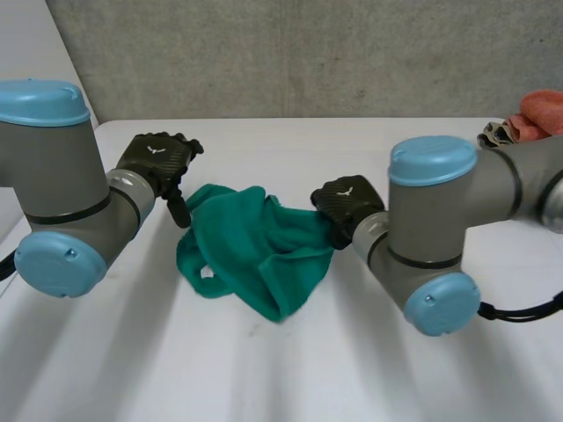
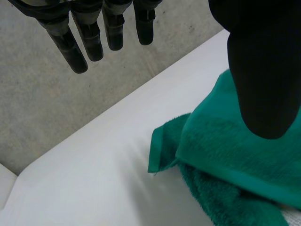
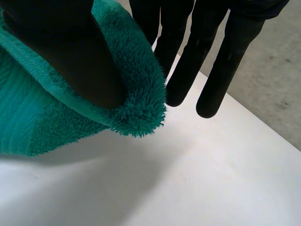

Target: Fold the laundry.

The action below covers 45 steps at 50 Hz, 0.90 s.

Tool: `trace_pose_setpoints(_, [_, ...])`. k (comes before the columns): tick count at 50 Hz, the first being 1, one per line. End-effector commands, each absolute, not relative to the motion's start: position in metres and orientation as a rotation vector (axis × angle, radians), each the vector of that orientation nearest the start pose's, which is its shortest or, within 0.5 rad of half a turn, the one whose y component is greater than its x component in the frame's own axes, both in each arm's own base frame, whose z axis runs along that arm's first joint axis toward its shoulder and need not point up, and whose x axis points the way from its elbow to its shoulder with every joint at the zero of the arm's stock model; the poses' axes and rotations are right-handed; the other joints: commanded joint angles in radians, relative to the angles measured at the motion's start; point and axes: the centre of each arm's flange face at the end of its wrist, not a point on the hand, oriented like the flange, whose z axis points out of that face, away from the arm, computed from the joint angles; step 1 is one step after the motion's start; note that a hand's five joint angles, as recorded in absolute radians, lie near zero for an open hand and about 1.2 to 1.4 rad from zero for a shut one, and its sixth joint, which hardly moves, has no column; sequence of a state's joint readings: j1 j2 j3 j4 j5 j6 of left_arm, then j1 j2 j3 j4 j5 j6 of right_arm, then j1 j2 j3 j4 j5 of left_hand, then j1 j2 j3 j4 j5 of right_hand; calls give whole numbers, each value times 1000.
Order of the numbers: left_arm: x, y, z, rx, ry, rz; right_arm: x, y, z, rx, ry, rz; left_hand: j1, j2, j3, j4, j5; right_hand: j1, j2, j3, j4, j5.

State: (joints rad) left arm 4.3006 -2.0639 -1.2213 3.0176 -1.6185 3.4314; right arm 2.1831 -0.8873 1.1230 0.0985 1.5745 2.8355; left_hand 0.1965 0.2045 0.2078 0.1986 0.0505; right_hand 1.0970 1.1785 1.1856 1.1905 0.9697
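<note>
A green towel (image 1: 255, 246) lies crumpled in the middle of the white table (image 1: 290, 378). My left hand (image 1: 158, 158) hovers at the towel's upper left part, open, with straight fingers (image 2: 89, 37) spread over the table's far edge and its thumb (image 2: 263, 70) above a folded towel layer (image 2: 221, 141). My right hand (image 1: 347, 200) is at the towel's right edge. In the right wrist view a towel corner (image 3: 136, 108) wraps round the thumb (image 3: 70, 61) and is pinched against the fingers (image 3: 211, 61), lifted a little off the table.
An orange-red cloth (image 1: 541, 112) and a brownish one (image 1: 500, 134) lie at the table's back right, behind my right arm. A grey wall (image 1: 290, 53) runs close behind the table's far edge. The near part of the table is bare.
</note>
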Motion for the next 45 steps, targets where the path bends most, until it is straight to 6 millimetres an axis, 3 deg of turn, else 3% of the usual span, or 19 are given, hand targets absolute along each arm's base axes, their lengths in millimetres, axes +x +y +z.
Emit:
trace_pose_setpoints(1, [-258,-327,226,798,2426,-1937,338,-270,205,-992,2162,-1737,-22,-30,-33,-24,-50,299,218,211,206,252])
trace_pose_setpoints(10, [-227,-368,238,708,2411,-2075,342,-252,280,-996,1908,-1928,-22,-30,-33,-24,-50,299,218,211,206,252])
trace_pose_setpoints(17, [-216,-393,245,728,2384,-2162,357,-221,329,-1245,1583,-2111,-22,-30,-33,-24,-50,299,218,211,206,252])
trace_pose_setpoints(24, [-216,-400,244,733,2399,-2159,358,-209,378,-1393,1259,-2405,-22,-30,-33,-24,-50,299,218,211,206,252])
trace_pose_setpoints(28, [-220,-395,241,739,2445,-2135,358,-206,399,-1387,1155,-2499,-22,-30,-33,-24,-50,299,218,211,206,252])
trace_pose_setpoints(33, [-232,-381,235,724,2572,-2078,358,-206,403,-1386,1154,-2499,-22,-30,-33,-24,-50,299,218,211,206,252])
trace_pose_setpoints(40, [-233,-361,236,538,2807,-1982,358,-211,386,-1461,1177,-2448,-22,-30,-33,-24,-50,299,218,211,206,252])
trace_pose_setpoints(45, [-235,-346,235,535,2898,-1912,358,-213,378,-1514,1176,-2434,-22,-30,-33,-24,-50,299,218,211,206,252])
